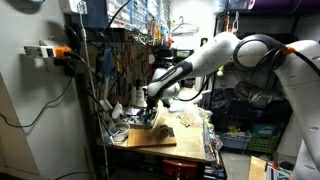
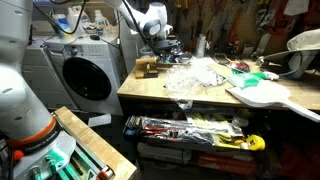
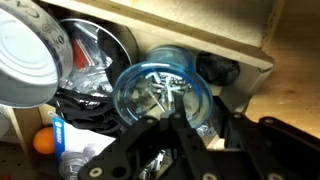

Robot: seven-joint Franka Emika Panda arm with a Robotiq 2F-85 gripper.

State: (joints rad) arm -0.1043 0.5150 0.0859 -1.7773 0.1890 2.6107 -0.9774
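One arm stretched out level, gripper (image 1: 150, 106) over the bench (image 1: 165, 138) | clear jar (image 3: 165, 90) in wooden tray, mouth and long axis toward my wrist camera | claw grip: I cannot tell

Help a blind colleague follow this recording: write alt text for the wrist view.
A clear blue round tub holding small metal parts fills the centre, beside a wooden tray's side wall. The tool shows at the bottom edge, just below it; a white can and an orange ball sit at left.
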